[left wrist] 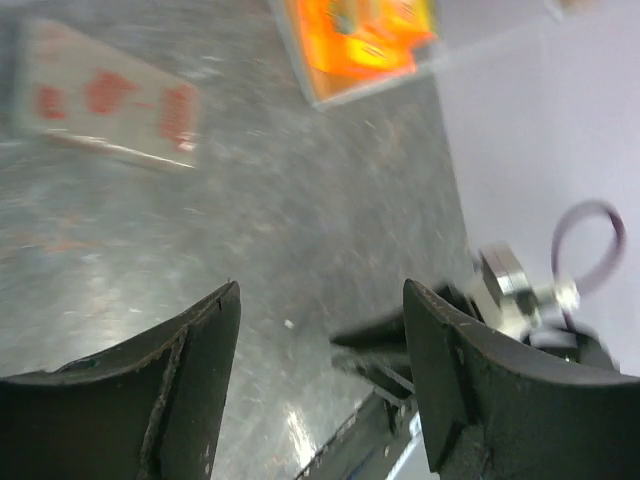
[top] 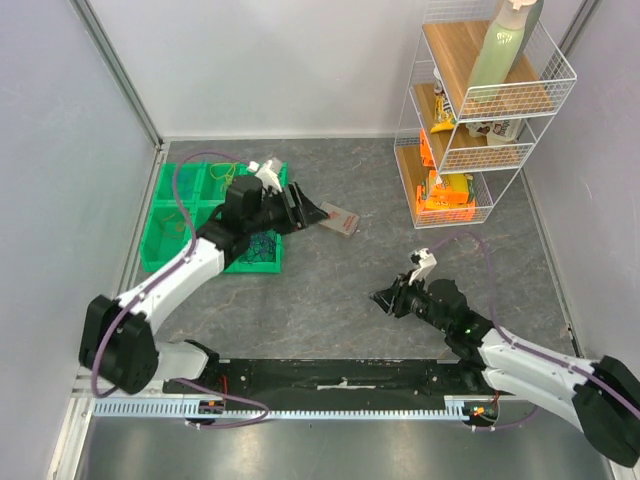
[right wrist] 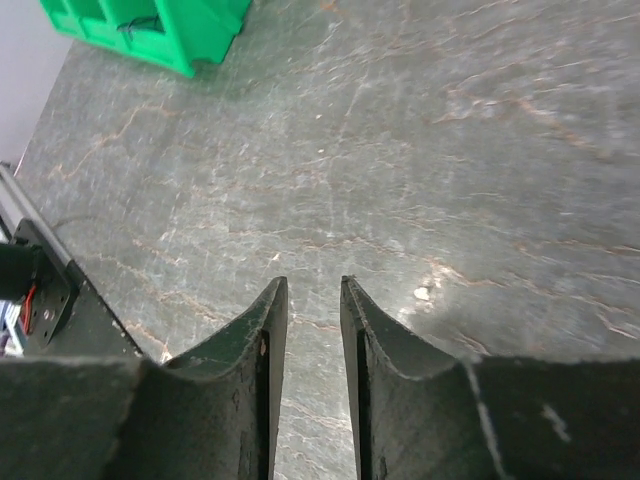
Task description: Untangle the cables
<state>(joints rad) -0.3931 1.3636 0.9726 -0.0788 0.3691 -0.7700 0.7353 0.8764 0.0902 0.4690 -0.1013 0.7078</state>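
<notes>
While neither arm has hold of anything, the top view puts the cables as a dark tangle in the near-right pocket of the green bin. The left gripper sits just past the bin's right edge, pointing toward a card and away from the wires. The right gripper is over bare table, well apart from the bin. Left wrist: gripper spread wide with nothing between the fingers. It looks across the table at the card and the other arm, with only that arm's own cable in frame. Right wrist: gripper nearly closed, only a thin slit showing and nothing in it. The bin is far off at top left, with a bit of dark wire just visible inside. My read is we're at the start, at the fetch step, with no wire lifted or separated yet. For the next move, swing the left arm back over the bin pocket, drop in open, pinch one loop and lift the bunch onto open table. The right needs to open and come across to take a second strand. Can't tell how knotted it is from here.
</notes>
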